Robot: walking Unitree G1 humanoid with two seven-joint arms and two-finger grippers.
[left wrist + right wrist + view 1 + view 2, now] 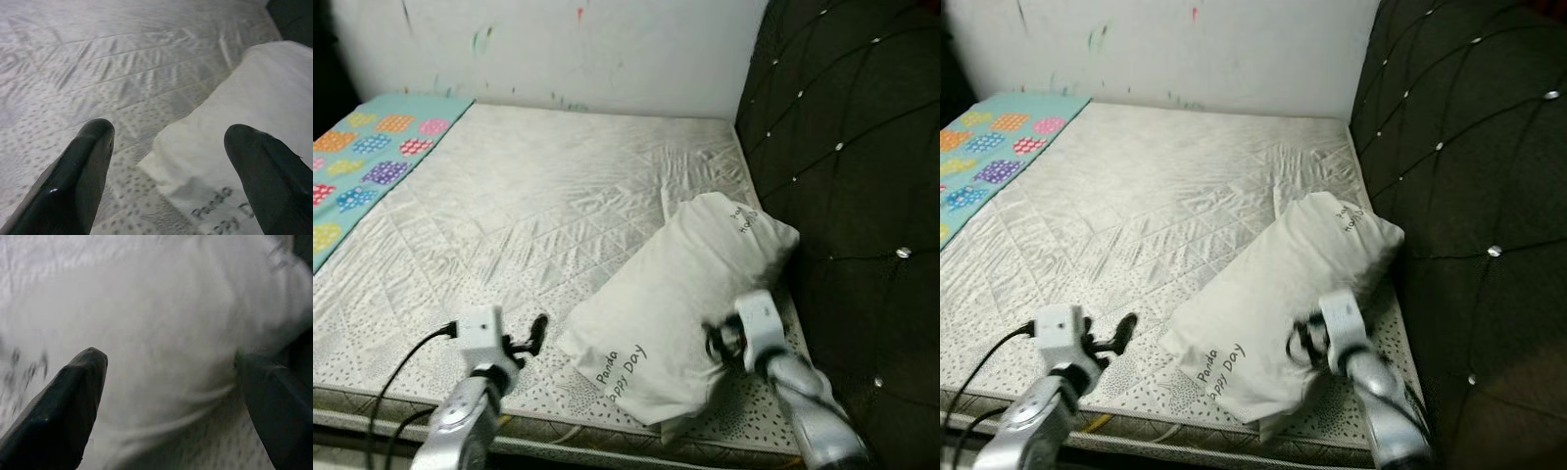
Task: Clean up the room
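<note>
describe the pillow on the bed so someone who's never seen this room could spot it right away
On the bare mattress, look to the near corner beside the dark tufted headboard. The pillow lies there at an angle, plump and white, between the open left gripper and the open right gripper. It is the only pillow on the mattress, with "Panda Happy Day" printed near its corner.

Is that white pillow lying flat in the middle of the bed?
No, the pillow lies at the bed's near corner, with its far end against the dark padded headboard, while the middle of the mattress is bare.
</note>
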